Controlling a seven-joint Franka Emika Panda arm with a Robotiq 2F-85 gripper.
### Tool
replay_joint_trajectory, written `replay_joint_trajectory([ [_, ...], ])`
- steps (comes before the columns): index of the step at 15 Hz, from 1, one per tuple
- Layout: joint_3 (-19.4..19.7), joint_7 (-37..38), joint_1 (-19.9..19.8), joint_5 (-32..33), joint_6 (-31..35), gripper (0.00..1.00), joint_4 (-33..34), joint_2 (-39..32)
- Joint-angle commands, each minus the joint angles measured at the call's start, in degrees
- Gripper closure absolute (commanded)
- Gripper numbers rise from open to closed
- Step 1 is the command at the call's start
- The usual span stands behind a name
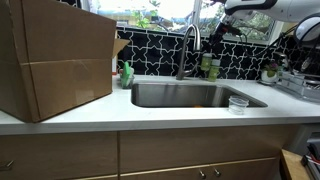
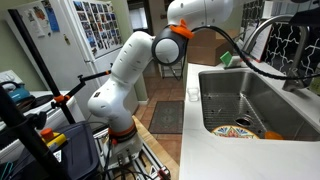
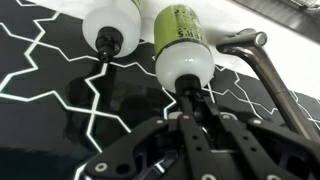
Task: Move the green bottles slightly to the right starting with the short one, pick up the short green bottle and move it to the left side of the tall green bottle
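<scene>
In the wrist view my gripper (image 3: 190, 108) is shut on the dark cap of the short green bottle (image 3: 183, 45), which has a yellow-green label and a pale whitish top. A second bottle (image 3: 112, 22) with a dark cap stands just to its left. It looks pale from above, and I take it for the tall green bottle. Both are in front of the black, white-lined backsplash beside the faucet handle (image 3: 248, 42). In an exterior view the pair (image 1: 210, 66) is just to the right of the faucet (image 1: 186, 48), with the gripper (image 1: 212, 50) down over it.
A large cardboard box (image 1: 55, 55) fills the counter on one side. A bright green thing stands next to it. The steel sink (image 1: 190, 95) lies below, with a clear cup (image 1: 238, 102) at its corner and a dish rack (image 1: 300, 82) beyond.
</scene>
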State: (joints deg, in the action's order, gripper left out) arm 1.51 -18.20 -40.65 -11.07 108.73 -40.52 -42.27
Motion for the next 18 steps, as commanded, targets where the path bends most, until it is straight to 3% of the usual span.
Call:
replay_joint_trajectory([
  [1,-0.9,-1.7,-0.8,-1.0,-1.1,0.96,1.4,-2.2],
  [13,-0.5,-1.2,-0.5,-0.3,0.3,0.96,1.2,-6.3],
  [14,-0.5,-0.7,-0.6,-0.5,0.3,0.59,1.1,-6.2],
  [15,-0.5,-0.8,-0.6,-0.5,0.4,0.57,1.1,-6.2],
  [18,-0.8,0.0,-0.7,-1.1,-0.3,0.36,0.1,-3.9],
])
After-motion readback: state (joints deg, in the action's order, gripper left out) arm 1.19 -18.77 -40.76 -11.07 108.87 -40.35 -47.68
